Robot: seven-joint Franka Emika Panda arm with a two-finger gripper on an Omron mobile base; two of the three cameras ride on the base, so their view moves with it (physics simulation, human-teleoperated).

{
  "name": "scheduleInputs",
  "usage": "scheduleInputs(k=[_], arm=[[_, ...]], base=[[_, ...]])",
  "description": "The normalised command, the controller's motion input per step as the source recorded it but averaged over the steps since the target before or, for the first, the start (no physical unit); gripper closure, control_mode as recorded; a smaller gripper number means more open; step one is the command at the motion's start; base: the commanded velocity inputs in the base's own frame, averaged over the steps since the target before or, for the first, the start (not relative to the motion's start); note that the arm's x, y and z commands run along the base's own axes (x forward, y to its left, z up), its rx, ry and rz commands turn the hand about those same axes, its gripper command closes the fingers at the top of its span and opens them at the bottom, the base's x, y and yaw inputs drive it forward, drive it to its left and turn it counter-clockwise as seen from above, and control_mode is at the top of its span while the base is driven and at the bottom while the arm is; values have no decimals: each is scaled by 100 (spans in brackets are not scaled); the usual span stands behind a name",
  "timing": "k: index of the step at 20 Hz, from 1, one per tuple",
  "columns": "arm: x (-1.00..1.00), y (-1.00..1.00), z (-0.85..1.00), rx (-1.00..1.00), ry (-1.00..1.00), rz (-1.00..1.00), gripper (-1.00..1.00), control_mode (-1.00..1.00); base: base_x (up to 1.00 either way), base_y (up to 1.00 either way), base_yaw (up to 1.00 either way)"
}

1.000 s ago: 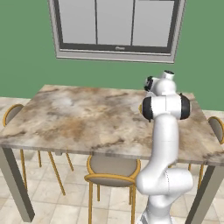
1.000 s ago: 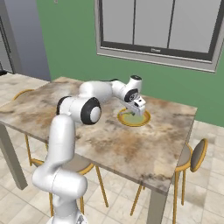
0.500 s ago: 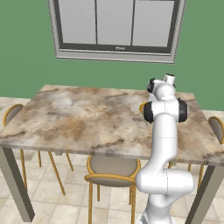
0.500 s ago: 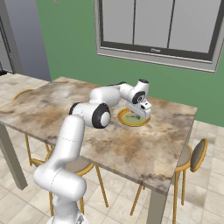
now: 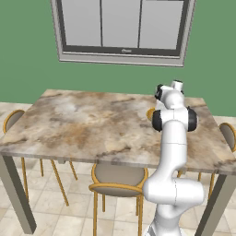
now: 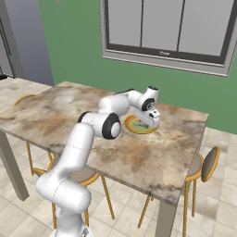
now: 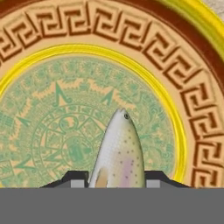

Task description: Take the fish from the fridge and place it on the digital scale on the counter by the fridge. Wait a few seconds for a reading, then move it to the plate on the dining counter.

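Marbled dining counter [image 6: 152, 152] spreads beneath us, green wall behind; our gripper [image 7: 116, 178] hangs low over the plate [image 6: 132, 128], its dark fingertips [image 7: 75, 178] narrowly clamped on the fish [image 7: 119, 153]; the fish's head reaches over the plate's greenish patterned centre, inside the yellow ring.

Grey-framed three-pane window [image 5: 122, 28] on green wall [image 5: 27, 55]; yellow-framed round-seat chairs [image 5: 117, 182] on beige tiled floor [image 6: 217, 203].
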Motion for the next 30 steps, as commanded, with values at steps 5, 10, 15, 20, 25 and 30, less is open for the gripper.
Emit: scheduleInputs(k=[5,10,15,20,25,30], arm=[[-5,25,-6,0,0,0,-100,-100],[-5,5,0,0,-1,0,-100,-100],[-53,10,30,0,-14,0,-100,-100],[-95,31,99,0,-33,0,-100,-100],[-86,52,100,-3,-25,0,-100,-100],[-96,56,99,-7,-12,0,-100,-100]], base=[[0,0,0],[0,0,0],[0,0,0],[0,0,0],[0,0,0],[0,0,0]])
